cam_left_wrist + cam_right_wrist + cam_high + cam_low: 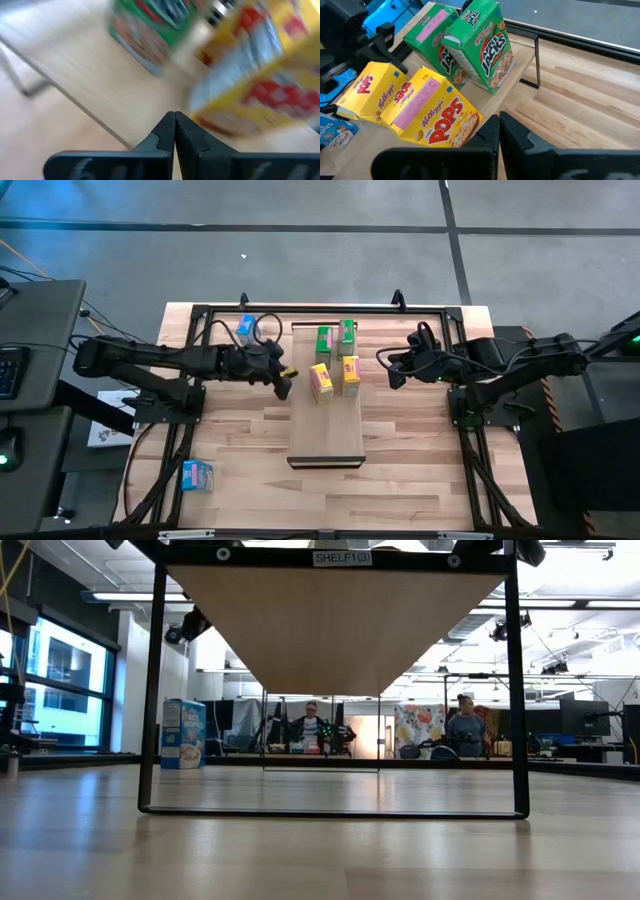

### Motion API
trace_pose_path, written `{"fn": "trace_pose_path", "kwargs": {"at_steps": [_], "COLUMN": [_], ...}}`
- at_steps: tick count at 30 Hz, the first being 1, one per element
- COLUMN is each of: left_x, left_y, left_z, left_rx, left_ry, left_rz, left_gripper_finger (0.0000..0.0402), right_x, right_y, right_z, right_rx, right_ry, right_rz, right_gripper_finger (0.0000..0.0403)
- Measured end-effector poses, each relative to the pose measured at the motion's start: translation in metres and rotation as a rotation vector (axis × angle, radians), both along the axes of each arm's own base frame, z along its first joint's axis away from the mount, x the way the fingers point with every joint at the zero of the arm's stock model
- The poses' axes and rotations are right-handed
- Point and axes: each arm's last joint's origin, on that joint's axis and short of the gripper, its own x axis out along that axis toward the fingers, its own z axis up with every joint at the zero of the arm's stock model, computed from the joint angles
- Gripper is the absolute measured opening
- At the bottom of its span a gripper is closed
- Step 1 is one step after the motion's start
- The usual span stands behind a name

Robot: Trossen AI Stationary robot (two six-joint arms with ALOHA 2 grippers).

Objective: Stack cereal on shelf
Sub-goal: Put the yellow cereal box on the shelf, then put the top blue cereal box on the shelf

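Two blue cereal boxes off the shelf, both on the left arm's side

Four boxes are grouped at the far end of the shelf (326, 442): two green Apple Jacks boxes (336, 339) and two yellow Corn Pops boxes (335, 378). One blue box (246, 330) lies near the far table edge, just behind the left gripper (283, 381); the other blue box (197, 475) lies at the near left corner. The left gripper, fingers pressed together and empty, is positioned beside the shelf's left edge, and is judged nearer to both. The right gripper (394, 372), likewise closed and empty, is held right of the shelf.

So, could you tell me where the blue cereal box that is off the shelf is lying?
In the high view, the blue cereal box lies on the table's near-left corner, left of the shelf.
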Motion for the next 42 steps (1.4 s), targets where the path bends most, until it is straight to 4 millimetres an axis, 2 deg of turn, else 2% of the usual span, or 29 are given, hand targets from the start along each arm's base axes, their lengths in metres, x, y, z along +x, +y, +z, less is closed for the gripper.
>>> {"fn": "trace_pose_path", "kwargs": {"at_steps": [4,9,15,22,26,29,34,37,42], "left_x": [0.005,0.022,0.032,0.033,0.016,-0.009,-0.055,-0.072,-0.085], "left_y": [-0.007,-0.013,-0.007,-0.002,0.008,0.021,0.042,0.054,0.082], "left_z": [-0.003,-0.004,-0.009,-0.012,0.004,0.022,0.05,0.053,0.036], "left_rx": [-0.113,-0.13,-0.118,-0.109,-0.056,0.04,0.302,0.362,0.345], "left_ry": [-0.011,-0.114,-0.146,-0.123,-0.136,-0.136,-0.116,-0.051,0.149], "left_rz": [-0.084,-0.117,-0.074,-0.09,-0.074,-0.018,0.127,0.223,0.339], "left_gripper_finger": [0.0,0.0,0.0,0.0,0.0,0.0,0.0014,0.005,0.0143], "right_x": [0.0,0.0,0.0,0.0,0.0,-0.001,-0.001,-0.001,-0.001], "right_y": [0.0,0.0,0.0,0.0,0.0,0.0,-0.001,-0.001,-0.001], "right_z": [0.0,0.0,0.0,0.0,0.0,0.0,-0.001,-0.001,-0.001], "right_rx": [-0.002,-0.003,0.003,0.002,0.002,0.001,-0.004,-0.006,-0.006], "right_ry": [0.002,0.004,-0.005,-0.005,-0.004,-0.001,0.001,0.001,0.002], "right_rz": [-0.002,-0.002,-0.019,-0.02,-0.02,-0.019,-0.024,-0.026,-0.025], "right_gripper_finger": [0.0001,0.0001,0.0001,0.0001,0.0001,0.0001,0.0001,0.0001,0.0001]}}
